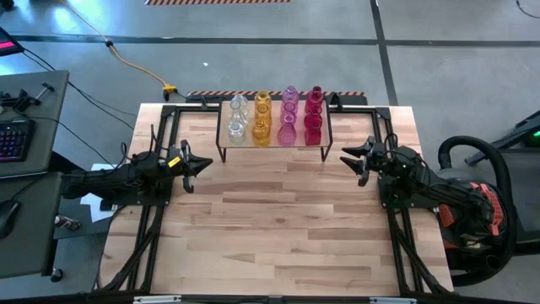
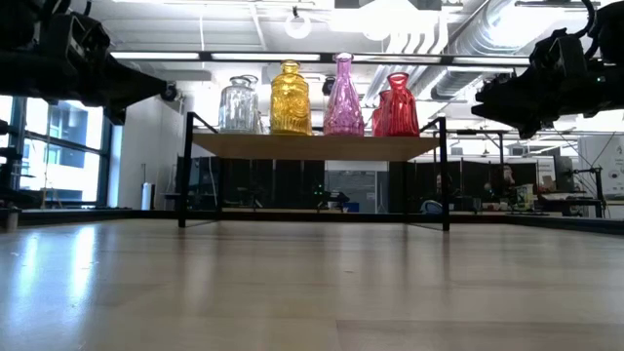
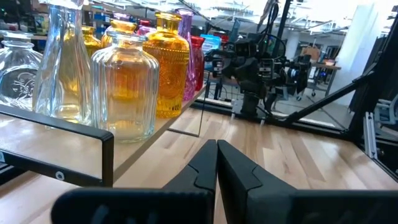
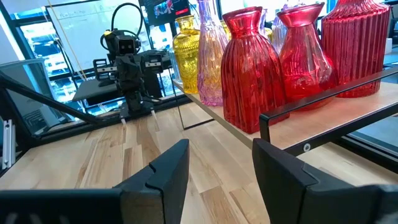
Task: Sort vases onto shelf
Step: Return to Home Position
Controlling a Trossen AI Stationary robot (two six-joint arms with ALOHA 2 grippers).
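Note:
The shelf (image 1: 274,142), a low stand with a light wooden top and black legs, stands at the table's far middle. On it the vases stand upright on their bases in colour rows: clear (image 1: 237,118), amber-yellow (image 1: 261,120), pink (image 1: 288,116) and red (image 1: 314,116). My left gripper (image 1: 205,164) hovers shut at the shelf's left, pointing level toward the table's right. My right gripper (image 1: 346,159) hovers open at the shelf's right, pointing left, with nothing between its fingers (image 4: 214,168).
The wooden plank tabletop (image 1: 278,228) lies bare in front of the shelf and between the two arms. A desk with a keyboard (image 1: 13,139) stands off the table's left; a yellow cable (image 1: 135,67) runs over the floor behind.

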